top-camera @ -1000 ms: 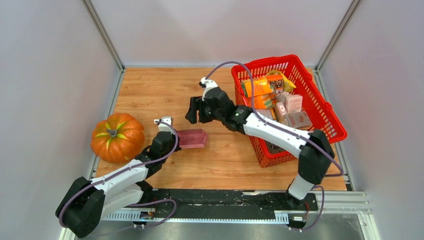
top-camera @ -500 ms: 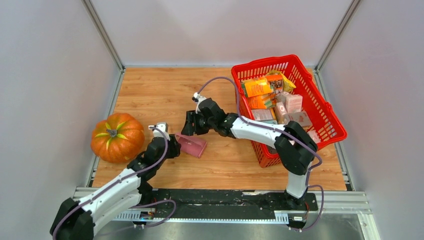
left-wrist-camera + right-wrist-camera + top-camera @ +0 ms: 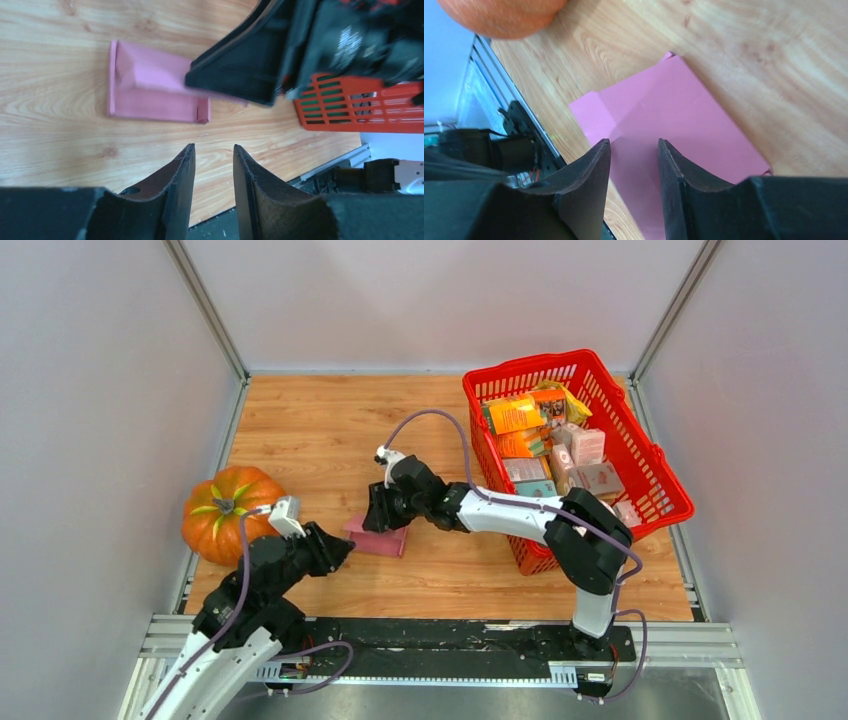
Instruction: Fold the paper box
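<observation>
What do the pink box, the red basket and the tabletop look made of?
Paper box: thin matte pink card, going by sharp creases and flat flaps. Red basket: likely moulded plastic, with lattice walls. Tabletop: wood-grain surface, possibly laminate.

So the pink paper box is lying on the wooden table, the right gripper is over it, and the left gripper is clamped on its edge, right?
Not quite. The left gripper is not clamped on the paper box: the left wrist view shows its fingertips short of it, only bare table between them. The box does lie on the table, right gripper over it.
</observation>
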Controlling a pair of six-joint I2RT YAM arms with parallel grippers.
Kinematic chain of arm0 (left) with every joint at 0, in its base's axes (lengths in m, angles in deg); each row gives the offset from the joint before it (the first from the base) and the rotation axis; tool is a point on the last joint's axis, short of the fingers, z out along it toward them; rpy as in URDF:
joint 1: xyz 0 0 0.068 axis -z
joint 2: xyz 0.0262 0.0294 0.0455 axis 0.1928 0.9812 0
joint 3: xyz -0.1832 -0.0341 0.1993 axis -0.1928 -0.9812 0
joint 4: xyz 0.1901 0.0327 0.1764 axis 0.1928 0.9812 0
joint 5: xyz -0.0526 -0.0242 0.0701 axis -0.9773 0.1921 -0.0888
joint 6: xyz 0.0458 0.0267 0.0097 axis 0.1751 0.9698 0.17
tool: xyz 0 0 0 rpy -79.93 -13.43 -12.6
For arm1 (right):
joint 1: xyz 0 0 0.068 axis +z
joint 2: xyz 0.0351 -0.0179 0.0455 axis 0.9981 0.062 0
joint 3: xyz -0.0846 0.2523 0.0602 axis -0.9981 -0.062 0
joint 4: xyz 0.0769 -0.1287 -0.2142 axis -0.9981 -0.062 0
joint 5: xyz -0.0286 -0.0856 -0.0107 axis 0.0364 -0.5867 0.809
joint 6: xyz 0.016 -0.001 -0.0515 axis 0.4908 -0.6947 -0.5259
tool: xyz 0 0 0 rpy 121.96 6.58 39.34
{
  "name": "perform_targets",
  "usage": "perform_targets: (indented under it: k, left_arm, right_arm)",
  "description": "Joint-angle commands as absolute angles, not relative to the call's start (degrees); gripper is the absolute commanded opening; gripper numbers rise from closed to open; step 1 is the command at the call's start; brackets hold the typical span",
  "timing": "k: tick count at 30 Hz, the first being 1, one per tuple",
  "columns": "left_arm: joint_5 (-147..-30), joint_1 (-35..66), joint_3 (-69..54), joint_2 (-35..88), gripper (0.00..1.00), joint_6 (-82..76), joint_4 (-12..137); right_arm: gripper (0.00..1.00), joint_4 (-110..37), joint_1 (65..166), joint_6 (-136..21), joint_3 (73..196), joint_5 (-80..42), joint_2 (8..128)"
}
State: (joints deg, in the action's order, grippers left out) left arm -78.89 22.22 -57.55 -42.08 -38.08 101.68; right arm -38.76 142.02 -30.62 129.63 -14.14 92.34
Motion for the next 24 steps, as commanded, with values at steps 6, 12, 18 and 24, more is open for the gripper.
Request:
perform_targets:
  k: [6,12,18,24]
  left_arm:
    - [-72.96,21.58,-39.99,-15.72,0.29,-27.93,96.48]
    - [-77.0,21.4,-49.73,-7.97,0.14,-31.53,84.43]
    - [-75.68,21.4,-57.39,-10.26,0.12,-32.58,82.23]
    - [-76.22,21.4,-62.23,-11.22,0.11,-33.9,78.89]
  right_arm:
    - [0.41,-36.41,143.75,-34.99,125.32,-16.96,91.13]
    - [0.4,-38.33,144.1,-37.02,123.91,-19.94,89.56]
    - [0.41,-45.28,144.02,-37.64,122.51,-21.19,82.8]
    - [0.4,-38.11,144.37,-31.31,117.15,-9.32,79.27]
